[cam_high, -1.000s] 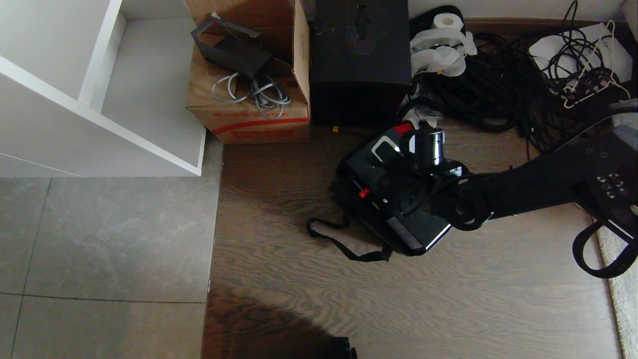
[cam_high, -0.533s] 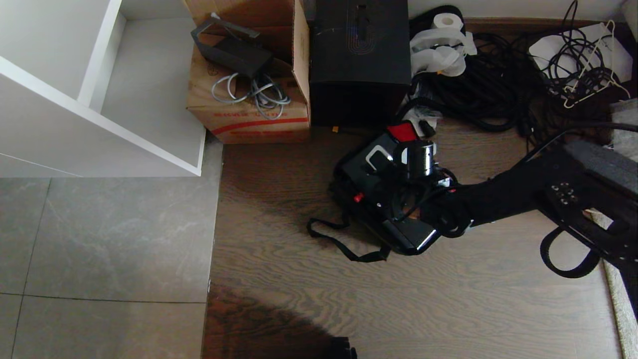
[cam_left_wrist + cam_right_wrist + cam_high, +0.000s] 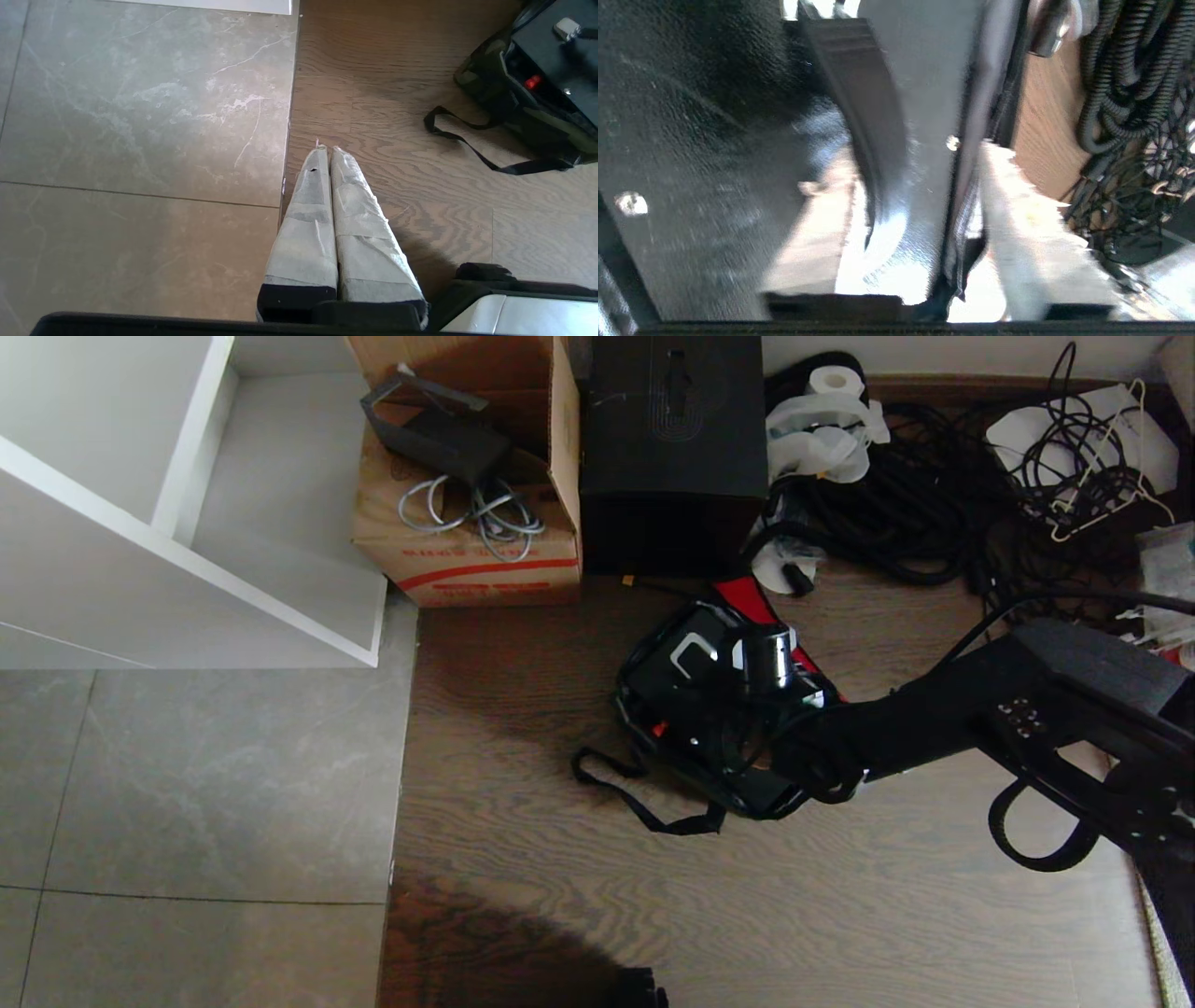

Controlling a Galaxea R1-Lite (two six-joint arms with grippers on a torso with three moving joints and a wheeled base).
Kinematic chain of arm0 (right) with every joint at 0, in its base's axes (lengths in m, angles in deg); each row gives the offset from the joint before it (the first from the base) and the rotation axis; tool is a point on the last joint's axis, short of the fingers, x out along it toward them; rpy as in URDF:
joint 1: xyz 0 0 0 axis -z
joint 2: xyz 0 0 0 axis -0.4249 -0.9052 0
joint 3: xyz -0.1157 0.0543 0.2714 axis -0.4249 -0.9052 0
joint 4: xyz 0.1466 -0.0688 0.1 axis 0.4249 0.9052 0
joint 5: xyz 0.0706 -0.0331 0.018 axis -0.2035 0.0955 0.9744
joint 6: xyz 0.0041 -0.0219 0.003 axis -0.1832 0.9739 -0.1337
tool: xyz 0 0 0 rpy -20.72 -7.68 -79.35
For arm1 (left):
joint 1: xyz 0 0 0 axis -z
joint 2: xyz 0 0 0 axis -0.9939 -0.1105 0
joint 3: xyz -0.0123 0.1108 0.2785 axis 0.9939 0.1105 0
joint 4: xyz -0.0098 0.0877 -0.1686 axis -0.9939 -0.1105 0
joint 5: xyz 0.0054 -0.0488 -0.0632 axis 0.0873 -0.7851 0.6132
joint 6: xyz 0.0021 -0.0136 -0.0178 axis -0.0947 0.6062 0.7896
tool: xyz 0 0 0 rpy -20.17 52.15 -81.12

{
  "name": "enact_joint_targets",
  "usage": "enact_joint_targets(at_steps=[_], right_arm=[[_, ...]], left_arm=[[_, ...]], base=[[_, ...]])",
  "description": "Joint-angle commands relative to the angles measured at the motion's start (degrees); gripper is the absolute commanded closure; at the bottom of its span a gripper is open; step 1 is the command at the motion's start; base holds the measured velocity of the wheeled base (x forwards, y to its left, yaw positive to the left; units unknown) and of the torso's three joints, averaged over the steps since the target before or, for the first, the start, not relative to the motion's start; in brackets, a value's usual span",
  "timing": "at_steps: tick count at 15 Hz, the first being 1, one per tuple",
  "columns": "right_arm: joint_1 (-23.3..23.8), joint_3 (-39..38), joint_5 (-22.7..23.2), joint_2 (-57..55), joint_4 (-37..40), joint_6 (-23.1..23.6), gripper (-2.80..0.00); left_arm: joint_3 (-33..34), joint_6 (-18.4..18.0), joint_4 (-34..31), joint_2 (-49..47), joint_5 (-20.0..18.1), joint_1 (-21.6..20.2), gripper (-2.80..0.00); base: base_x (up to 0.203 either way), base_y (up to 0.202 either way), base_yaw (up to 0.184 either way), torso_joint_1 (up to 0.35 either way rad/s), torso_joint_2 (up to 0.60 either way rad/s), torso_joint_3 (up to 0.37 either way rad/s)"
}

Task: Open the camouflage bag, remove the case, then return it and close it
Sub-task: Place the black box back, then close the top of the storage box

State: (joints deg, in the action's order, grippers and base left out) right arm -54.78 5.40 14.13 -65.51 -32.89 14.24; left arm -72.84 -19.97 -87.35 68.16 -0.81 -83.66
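Wood floor (image 3: 840, 915); right claw (image 3: 747, 709) reaches over the case (image 3: 686, 695).

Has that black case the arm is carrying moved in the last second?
Yes. In the head view the case has sunk into the camouflage bag, with its handle end farther from the tall black box than before.
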Motion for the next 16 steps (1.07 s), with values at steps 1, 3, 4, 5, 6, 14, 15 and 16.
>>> enact_joint_targets(at_steps=[1, 3, 4, 5, 6, 14, 15, 16], right_arm=[[-1.3, -3.8, 0.1, 1.2, 0.5, 0.2, -2.80], [-2.9, -9.0, 0.6, 5.2, 0.1, -0.2, -2.80], [-3.7, -10.8, 0.9, 7.3, 0.2, -0.4, -2.80], [-4.1, -13.0, 1.6, 10.5, 0.6, -0.5, -2.80], [-4.4, -15.7, 2.7, 13.2, 1.0, -0.7, -2.80], [9.9, -22.3, 6.7, 24.1, 14.8, -7.4, 0.00], [10.9, -22.5, 7.0, 24.1, 16.7, -8.5, 0.00], [11.2, -22.4, 7.5, 23.9, 17.2, -9.0, 0.00]], left_arm=[[0.6, 0.1, 0.0, 0.0, 0.0, 0.0, 0.00], [0.6, 0.1, 0.0, 0.0, 0.0, 0.0, 0.00], [0.6, 0.1, 0.0, 0.0, 0.0, 0.0, 0.00], [0.6, 0.1, 0.0, 0.0, 0.0, 0.0, 0.00], [0.6, 0.1, 0.0, 0.0, 0.0, 0.0, 0.00], [0.6, 0.1, 0.0, 0.0, 0.0, 0.0, 0.00], [0.6, 0.1, 0.0, 0.0, 0.0, 0.0, 0.00], [0.6, 0.0, 0.0, 0.0, 0.0, 0.0, 0.00]], base=[[0.000, 0.000, 0.000, 0.000, 0.00, 0.000], [0.000, 0.000, 0.000, 0.000, 0.00, 0.000], [0.000, 0.000, 0.000, 0.000, 0.00, 0.000], [0.000, 0.000, 0.000, 0.000, 0.00, 0.000], [0.000, 0.000, 0.000, 0.000, 0.00, 0.000], [0.000, 0.000, 0.000, 0.000, 0.00, 0.000], [0.000, 0.000, 0.000, 0.000, 0.00, 0.000], [0.000, 0.000, 0.000, 0.000, 0.00, 0.000]])
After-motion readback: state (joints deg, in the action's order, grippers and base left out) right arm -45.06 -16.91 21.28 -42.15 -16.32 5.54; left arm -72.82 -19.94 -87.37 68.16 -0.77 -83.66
